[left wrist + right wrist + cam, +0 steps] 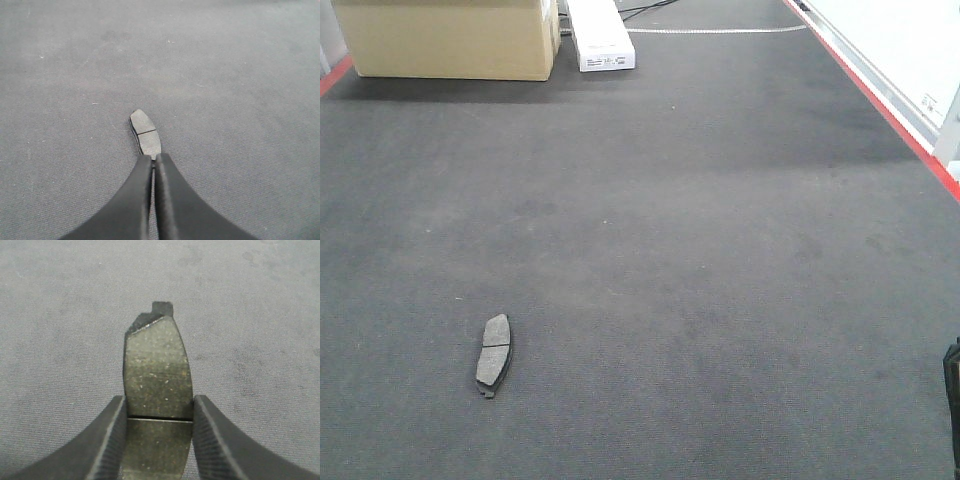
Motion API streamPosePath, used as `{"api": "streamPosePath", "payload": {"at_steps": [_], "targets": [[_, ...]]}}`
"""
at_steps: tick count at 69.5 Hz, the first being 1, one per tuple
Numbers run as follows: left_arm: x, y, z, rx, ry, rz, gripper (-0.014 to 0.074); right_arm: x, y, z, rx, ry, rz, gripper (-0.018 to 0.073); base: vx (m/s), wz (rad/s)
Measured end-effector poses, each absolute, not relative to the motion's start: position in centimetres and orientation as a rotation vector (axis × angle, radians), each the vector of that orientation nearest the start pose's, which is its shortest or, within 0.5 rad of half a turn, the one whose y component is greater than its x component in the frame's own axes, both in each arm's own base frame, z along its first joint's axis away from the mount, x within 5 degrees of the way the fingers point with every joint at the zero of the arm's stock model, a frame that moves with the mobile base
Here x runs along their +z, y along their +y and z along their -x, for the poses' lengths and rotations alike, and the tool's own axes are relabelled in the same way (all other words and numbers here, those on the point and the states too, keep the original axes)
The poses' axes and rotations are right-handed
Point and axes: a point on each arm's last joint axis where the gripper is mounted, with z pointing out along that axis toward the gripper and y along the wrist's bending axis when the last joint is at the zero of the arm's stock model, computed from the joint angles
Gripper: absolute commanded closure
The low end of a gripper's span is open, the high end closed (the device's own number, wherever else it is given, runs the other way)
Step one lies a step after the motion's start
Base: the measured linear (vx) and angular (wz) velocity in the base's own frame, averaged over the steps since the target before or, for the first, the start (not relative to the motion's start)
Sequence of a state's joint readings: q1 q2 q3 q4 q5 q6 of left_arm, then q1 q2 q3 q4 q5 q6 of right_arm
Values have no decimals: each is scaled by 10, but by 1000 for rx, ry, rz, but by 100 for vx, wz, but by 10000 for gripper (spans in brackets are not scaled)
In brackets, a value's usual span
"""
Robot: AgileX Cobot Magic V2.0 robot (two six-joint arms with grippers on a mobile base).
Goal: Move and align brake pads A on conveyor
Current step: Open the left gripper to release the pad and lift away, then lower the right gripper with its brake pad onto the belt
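Front view: one loose brake pad (495, 355) lies flat on the conveyor (720, 250), lower left of the frame, long axis running roughly along the belt, groove across its middle visible. A cardboard box (450, 40) and a white carton (600, 35) sit at the far end of the belt, well apart from the pad. A red edge strip (880, 100) runs along the right side. Left wrist view: left gripper (154, 157) is clenched, fingers pressed together with nothing between them. The loose brake pad (145, 134) shows just beyond the tips, resting on the conveyor (240, 75); the tips are well above the pad, not touching it. Right wrist view: right gripper (159, 402) is grasping the held brake pad (157, 365) across its width near the groove, with most of the pad's length projecting forward over the conveyor (260, 315). This pad is held clear of the belt.
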State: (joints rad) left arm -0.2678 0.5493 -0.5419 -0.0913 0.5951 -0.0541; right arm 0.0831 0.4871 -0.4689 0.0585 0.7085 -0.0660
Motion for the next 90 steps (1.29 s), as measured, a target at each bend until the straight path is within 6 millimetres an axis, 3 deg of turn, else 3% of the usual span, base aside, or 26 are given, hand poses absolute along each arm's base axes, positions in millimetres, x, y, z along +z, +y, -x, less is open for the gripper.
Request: {"api": "streamPosePath", "payload": {"at_steps": [28,37,49,61,72,90], "targets": [[301,-33,-102,-293,2089,-178,603,276,12,-91,97,2177,124,372,0,0],[301,-33,-102,-293,2089,-178,603,277,15,-105,134,2184,100,372,0,0],[301,-33,-102,-293,2090,-178,603,277,18,-146,128,2275,119,372,0,0],[300,-33,-101,-293,2091,-178,603,273,25,-201,154,2338,119,368,0,0],[300,-33,-101,-293,2091,-178,603,256,41,-249,224,2426,162,363,0,0],[300,-33,-101,-293,2093,-179,603,221,70,-303,287,2536,199,360,0,0]]}}
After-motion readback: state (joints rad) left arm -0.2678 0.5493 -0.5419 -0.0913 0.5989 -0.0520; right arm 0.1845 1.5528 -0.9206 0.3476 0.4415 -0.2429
